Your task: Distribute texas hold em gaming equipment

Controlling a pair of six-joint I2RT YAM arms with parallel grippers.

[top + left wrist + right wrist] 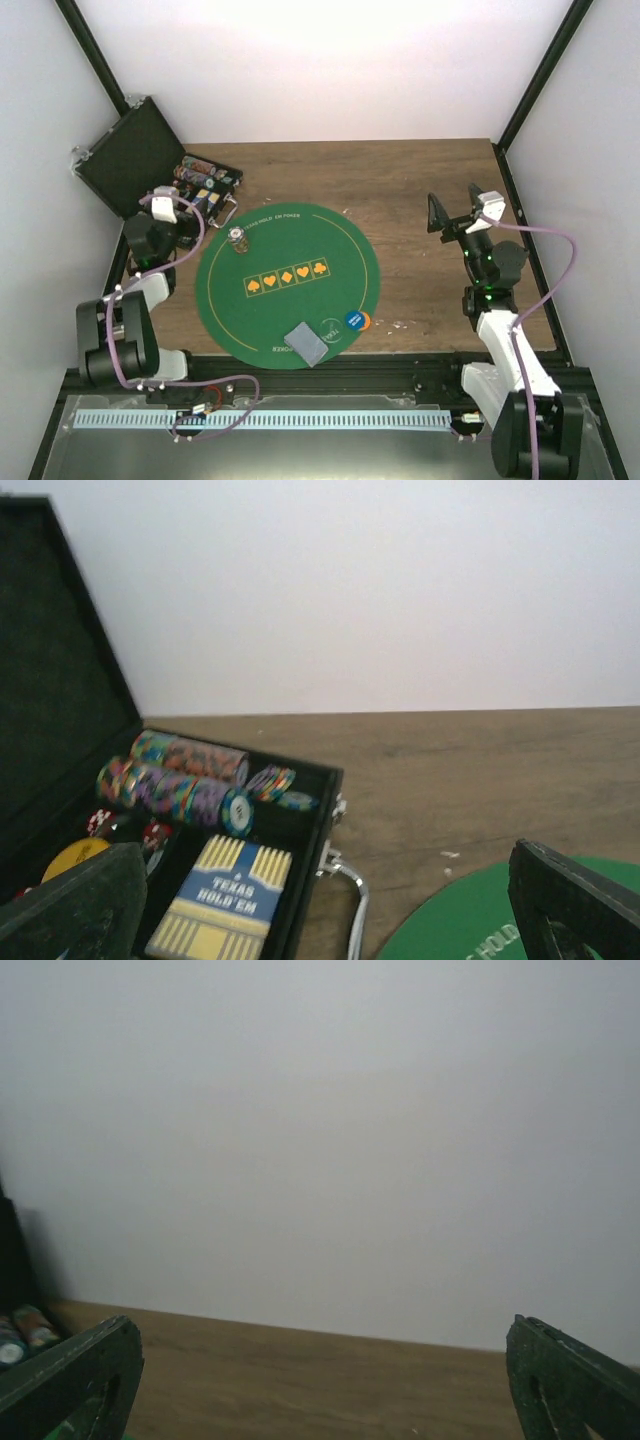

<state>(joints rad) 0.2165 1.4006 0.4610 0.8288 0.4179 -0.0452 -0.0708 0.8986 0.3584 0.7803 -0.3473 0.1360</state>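
Note:
A round green poker mat (287,250) lies mid-table. On it stand a short chip stack (237,240) at the upper left, a grey-blue deck of cards (306,342) near the front edge, and a blue disc (353,320) with an orange disc (366,321) beside it. My left gripper (205,203) hovers open over the black case, nothing between its fingers (80,910). In the left wrist view the case holds rolls of chips (185,780) and a Texas Hold'em card box (225,900). My right gripper (455,212) hangs open and empty above bare wood at the right.
The open black case (135,165) sits at the back left corner, lid leaning back, its metal handle (352,885) pointing at the mat. Black frame posts run along both table sides. The right wrist view shows wood (320,1380) and the white back wall.

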